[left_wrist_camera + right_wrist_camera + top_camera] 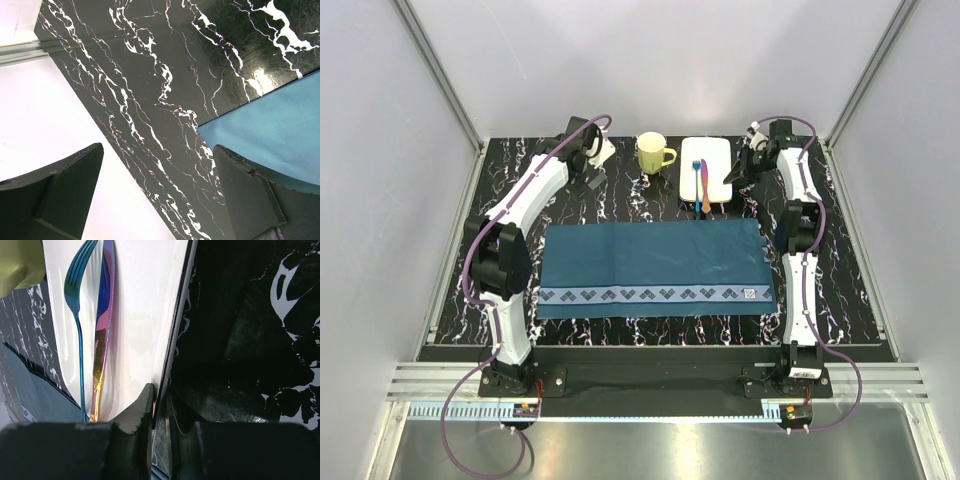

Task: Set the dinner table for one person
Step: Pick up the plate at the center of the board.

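Note:
The black marble-veined dinner table [860, 290] carries a dark blue placemat [650, 265] at its middle. Behind it lies a white rectangular plate [715, 155] with an iridescent fork [697, 180] and knife [706, 192] on it. A yellow mug [652, 153] stands to the plate's left. My right gripper [733, 176] is shut on the plate's right rim. In the right wrist view the gripper [161, 400] pinches the rim of the plate [140, 315], with the fork [77, 305] and knife [102, 325] beside it. My left gripper [590, 182] is open and empty at the back left, over bare table [150, 75].
White enclosure walls and aluminium rails surround the table on three sides. The placemat's corner [275, 130] shows in the left wrist view beside the right finger. The mug [17, 265] is at the top left of the right wrist view.

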